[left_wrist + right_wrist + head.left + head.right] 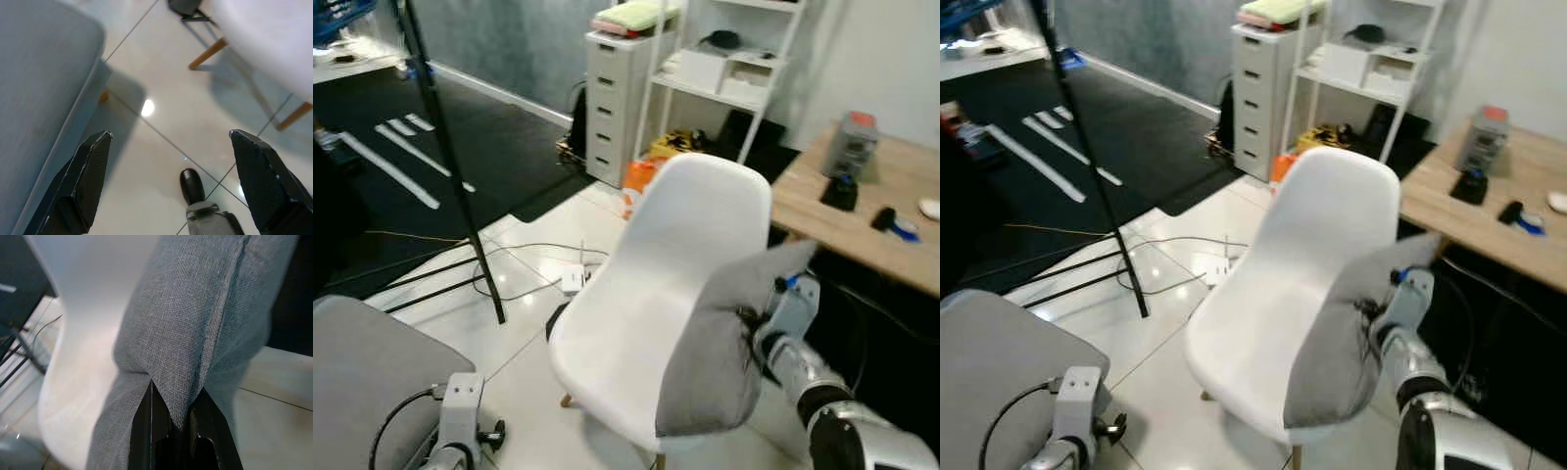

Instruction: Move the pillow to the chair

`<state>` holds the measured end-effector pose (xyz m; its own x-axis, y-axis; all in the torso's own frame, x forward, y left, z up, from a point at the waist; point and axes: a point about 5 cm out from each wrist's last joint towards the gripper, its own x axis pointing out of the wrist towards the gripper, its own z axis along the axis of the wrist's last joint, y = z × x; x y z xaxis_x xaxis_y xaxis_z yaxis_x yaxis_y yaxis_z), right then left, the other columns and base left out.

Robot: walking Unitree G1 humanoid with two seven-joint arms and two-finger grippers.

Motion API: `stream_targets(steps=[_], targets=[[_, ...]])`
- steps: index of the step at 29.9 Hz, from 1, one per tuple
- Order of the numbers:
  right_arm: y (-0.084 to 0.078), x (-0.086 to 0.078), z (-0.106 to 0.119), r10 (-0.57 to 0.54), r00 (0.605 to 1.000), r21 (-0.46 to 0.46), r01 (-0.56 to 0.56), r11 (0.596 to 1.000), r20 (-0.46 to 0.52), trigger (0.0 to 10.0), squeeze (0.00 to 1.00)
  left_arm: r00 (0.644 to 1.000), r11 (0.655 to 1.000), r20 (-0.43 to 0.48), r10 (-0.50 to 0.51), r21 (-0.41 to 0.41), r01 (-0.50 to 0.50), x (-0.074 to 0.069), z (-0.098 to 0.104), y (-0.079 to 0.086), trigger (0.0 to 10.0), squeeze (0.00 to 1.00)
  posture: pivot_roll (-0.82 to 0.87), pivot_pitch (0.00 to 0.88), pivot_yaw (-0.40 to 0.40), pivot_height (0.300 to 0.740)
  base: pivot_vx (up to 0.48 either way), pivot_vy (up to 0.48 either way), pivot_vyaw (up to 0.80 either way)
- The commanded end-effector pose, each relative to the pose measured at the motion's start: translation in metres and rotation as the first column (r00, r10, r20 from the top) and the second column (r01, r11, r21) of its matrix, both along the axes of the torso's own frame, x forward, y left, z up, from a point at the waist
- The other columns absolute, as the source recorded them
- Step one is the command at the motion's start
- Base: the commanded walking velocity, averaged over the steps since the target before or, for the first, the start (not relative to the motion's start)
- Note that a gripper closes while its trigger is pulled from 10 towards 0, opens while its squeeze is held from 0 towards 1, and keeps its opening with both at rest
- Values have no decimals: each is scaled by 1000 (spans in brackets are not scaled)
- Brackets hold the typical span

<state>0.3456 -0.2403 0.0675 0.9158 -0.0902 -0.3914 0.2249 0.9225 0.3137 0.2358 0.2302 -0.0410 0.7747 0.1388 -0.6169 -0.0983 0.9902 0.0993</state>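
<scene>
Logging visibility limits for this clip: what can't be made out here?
- Head views: whether the grey fabric pillow touches the white plastic chair seat; the pillow hides the contact.
- Head views: small dark items on the wooden desk, too blurred to identify.
- Right wrist view: right gripper jaws' tips, buried in pillow fabric.
- Left wrist view: the grey cushioned seat, cut off by the edge.

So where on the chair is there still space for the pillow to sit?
The white chair has a bare seat, bordered by its backrest and front rim; nothing lies on it. The gray pillow, pinched in the right gripper, hangs at the seat's right edge. The wooden table behind is more crowded. The left gripper hangs open over the floor beside a gray cushion.
</scene>
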Motion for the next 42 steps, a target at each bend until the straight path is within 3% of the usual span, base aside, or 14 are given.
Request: stream_targets(steps=[1,35,42], targets=[[-13,8,21,-48,994,-19,50,999,97,10000,0,1000,1000,-5,-8,1,8,-2,-1,1,10000,0,-162,67,-44,740,285,0,0],[-12,6,17,-36,997,-64,41,997,74,10000,0,1000,1000,2,-26,3,26,-1,-1,0,10000,0,-162,66,-45,740,328,0,0],[-11,7,18,-33,997,-62,38,997,74,10000,0,999,1000,51,20,-13,-19,2,4,3,10000,0,-160,69,-46,740,378,0,0]])
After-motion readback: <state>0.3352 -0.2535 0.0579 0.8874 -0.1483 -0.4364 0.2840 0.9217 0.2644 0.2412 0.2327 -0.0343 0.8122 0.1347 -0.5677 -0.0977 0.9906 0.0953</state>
